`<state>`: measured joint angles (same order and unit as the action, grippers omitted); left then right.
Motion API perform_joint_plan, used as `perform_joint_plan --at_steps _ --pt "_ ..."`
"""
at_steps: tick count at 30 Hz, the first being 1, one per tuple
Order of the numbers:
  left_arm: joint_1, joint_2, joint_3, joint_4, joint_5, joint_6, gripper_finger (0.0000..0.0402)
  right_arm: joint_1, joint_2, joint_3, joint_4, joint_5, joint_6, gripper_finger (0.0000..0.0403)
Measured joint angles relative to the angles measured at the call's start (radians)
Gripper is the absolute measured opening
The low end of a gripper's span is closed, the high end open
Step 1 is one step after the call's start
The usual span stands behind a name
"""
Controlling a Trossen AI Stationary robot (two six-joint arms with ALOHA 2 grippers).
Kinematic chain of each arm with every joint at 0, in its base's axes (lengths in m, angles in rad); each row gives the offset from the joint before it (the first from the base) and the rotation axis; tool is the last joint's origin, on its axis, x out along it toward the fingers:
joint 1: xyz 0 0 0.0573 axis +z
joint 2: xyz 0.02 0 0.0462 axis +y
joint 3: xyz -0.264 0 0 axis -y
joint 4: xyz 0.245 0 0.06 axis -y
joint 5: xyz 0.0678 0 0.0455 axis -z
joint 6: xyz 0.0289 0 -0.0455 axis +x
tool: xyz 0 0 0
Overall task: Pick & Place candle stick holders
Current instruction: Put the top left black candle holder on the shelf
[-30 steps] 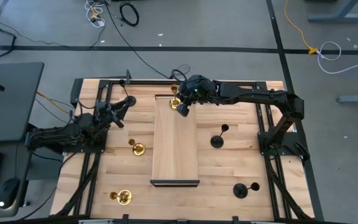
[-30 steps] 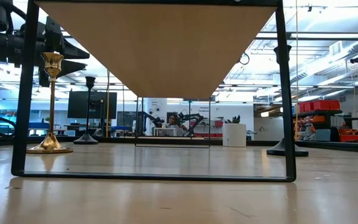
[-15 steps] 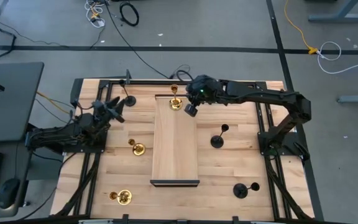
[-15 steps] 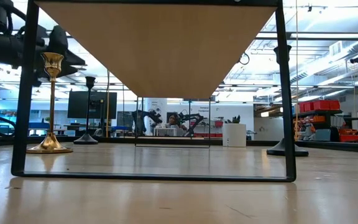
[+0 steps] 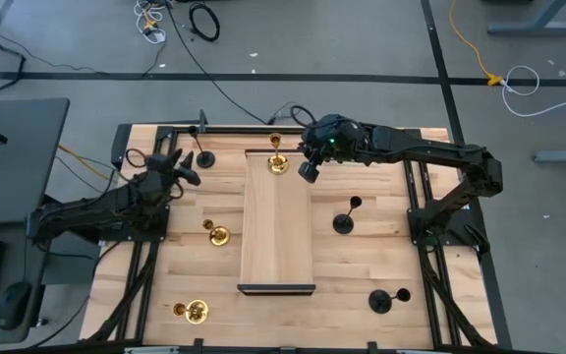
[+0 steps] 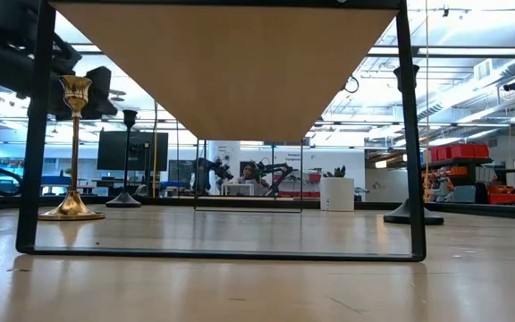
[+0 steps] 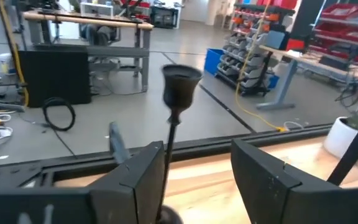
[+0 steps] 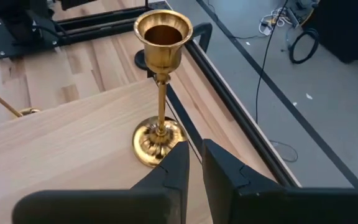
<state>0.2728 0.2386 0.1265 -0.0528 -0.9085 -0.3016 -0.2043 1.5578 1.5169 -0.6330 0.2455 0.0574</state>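
A gold holder [image 5: 277, 157] stands upright on its round base at the far end of the raised wooden platform [image 5: 276, 236]. My right gripper [image 5: 310, 170] is just to its right, fingers a narrow gap apart and empty; the holder shows ahead of it in the right wrist view [image 8: 160, 93]. My left gripper [image 5: 185, 169] is open beside a black holder [image 5: 202, 155] standing at the far left. In the left wrist view its stem [image 7: 174, 118] rises just ahead of the open fingers [image 7: 194, 180]. Two gold holders [image 5: 214, 233] [image 5: 193, 311] and three black ones [image 5: 345, 218] [image 5: 389, 298] stand on the table.
The platform stands on a thin black frame [image 6: 34, 134], with open space beneath it in the low view. Black rails [image 5: 263, 128] edge the table. A gold holder [image 6: 72, 152] and a black one [image 6: 129, 161] stand left of the frame in the low view.
My right gripper has drawn back from the gold holder toward the table's right edge. The holder stays upright on the platform's far end. My left arm has shifted and turned a little beside the black holder at the far left.
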Motion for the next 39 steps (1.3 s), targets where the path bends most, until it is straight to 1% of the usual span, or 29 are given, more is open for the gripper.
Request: perform_joint_plan --at_steps 2,5,9,13,19,23,27,32,35,39 --pt "0.035 0.040 0.000 0.052 0.031 0.000 0.0203 0.000 0.000 0.000 -0.007 -0.001 -0.004 0.0048" --pt "0.089 0.100 0.000 0.096 0.054 0.000 0.0216 0.003 -0.002 0.000 -0.006 -0.001 -0.015 0.0048" --pt "0.160 0.171 0.000 0.139 0.118 -0.001 0.0228 0.004 -0.003 0.000 -0.014 -0.001 -0.018 0.0048" --pt "0.233 0.250 0.000 0.242 0.189 -0.001 0.0229 0.003 -0.003 0.000 -0.014 -0.001 -0.033 0.0048" --pt "0.328 0.383 0.002 0.317 0.262 -0.005 0.0229 0.003 -0.003 0.000 -0.015 0.001 -0.040 0.0048" --pt "0.377 0.470 0.002 0.419 0.305 -0.005 0.0229 0.003 -0.003 0.000 -0.017 0.000 -0.040 0.0048" --pt "0.417 0.551 0.002 0.528 0.339 -0.003 0.0229 0.003 -0.003 0.000 -0.019 -0.001 -0.041 0.0048" --pt "0.444 0.634 0.002 0.600 0.405 -0.018 0.0229 0.003 -0.003 0.000 -0.020 -0.001 -0.041 0.0048" --pt "0.445 0.668 0.002 0.632 0.411 -0.029 0.0229 0.003 -0.003 0.000 -0.019 -0.002 -0.043 0.0048" --pt "0.445 0.680 0.002 0.644 0.411 -0.028 0.0229 0.003 -0.002 0.000 -0.019 -0.002 -0.044 0.0048"
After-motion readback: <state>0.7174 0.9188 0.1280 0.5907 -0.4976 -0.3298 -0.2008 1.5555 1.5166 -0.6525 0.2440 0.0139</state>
